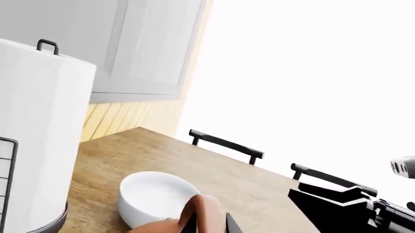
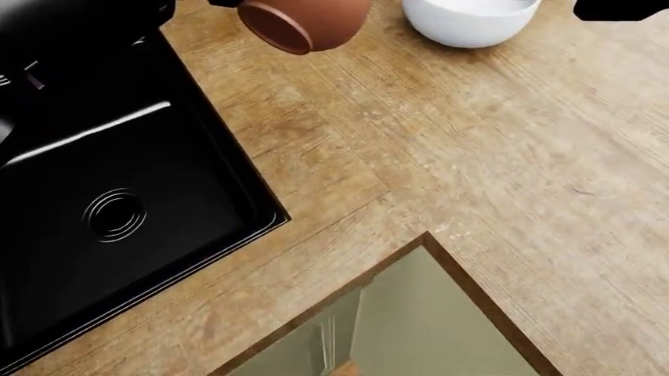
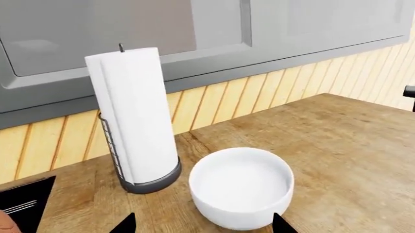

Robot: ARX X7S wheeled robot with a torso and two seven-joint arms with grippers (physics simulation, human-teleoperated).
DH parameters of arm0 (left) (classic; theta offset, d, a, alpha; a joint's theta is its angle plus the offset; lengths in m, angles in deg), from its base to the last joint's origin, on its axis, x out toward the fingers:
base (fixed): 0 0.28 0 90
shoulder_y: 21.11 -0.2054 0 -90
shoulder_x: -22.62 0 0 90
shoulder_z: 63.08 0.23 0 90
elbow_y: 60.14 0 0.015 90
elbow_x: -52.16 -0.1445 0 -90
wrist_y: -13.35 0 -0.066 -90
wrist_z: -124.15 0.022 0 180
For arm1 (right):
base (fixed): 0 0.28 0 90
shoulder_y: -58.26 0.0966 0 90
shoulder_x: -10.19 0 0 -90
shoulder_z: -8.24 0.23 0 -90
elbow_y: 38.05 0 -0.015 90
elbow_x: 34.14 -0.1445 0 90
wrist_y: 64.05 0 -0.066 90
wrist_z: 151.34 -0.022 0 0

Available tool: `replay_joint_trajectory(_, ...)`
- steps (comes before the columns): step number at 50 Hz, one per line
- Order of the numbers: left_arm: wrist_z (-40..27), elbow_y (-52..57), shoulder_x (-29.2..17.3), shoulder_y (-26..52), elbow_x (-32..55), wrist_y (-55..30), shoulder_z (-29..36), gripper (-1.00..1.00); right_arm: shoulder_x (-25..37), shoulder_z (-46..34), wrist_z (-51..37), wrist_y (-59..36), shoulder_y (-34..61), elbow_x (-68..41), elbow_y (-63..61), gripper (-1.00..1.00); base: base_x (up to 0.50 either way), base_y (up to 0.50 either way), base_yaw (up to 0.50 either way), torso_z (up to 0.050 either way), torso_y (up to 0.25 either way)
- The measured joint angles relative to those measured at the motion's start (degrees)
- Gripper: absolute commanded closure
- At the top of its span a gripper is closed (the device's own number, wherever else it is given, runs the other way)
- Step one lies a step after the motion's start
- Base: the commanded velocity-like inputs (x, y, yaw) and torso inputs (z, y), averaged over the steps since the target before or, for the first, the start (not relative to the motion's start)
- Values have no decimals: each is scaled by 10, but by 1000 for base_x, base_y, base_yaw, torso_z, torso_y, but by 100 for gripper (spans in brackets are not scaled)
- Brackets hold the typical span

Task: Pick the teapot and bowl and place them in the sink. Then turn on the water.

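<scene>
Above the counter (image 2: 491, 157), at the far edge of the head view, the teapot (image 2: 305, 22) hangs tilted, clear of the wood, with dark arm parts just over it. In the left wrist view its brown loop handle (image 1: 206, 213) sits right at the left gripper (image 1: 211, 225), between two dark finger edges, so we judge that the left gripper has closed on the teapot by the handle. The contact itself lies at the picture's edge.

The sink (image 2: 240, 196) lies to the outer side of that gripper, its ringed drain (image 2: 114, 214) well apart from the teapot. For the step in hand, we carry the teapot sideways over the sink rim, keep it high enough to clear the edge, and lower it into the basin before we release.

Just beside the teapot, toward the right arm, the bowl (image 3: 241, 187) stands on the counter. The right gripper (image 3: 202, 224) hovers in front of it, jaws spread wider than the bowl and holding nothing. The paper towel roll (image 3: 133, 131) stands close beyond; we keep the right arm off it.

No water is visible.
</scene>
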Motion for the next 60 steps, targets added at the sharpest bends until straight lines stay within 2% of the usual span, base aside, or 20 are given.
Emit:
replay_joint_trajectory(12,-2,0,-1,1,1,1,0,100,-6,4,-2,12,-6,-8,0,-100,213,48,0,0,1)
replay_joint_trajectory(27,-11,-2,-8,9,5,-1,-2,100,-52,-26,-81,48,3,6,92,-100,0,0,0,1,1)
replay_joint_trajectory(38,-41,-11,-20,29,22,-6,-2,100,-138,-50,-88,100,40,33,263,-100,0,0,0,0,0)
replay_joint_trajectory(49,-66,-18,-33,48,32,0,-16,100,-223,-63,-26,170,98,83,474,-100,0,0,0,0,1)
replay_joint_trajectory(60,-80,-28,-37,91,40,-7,-19,100,-308,-95,58,221,204,141,734,-100,0,0,0,1,1)
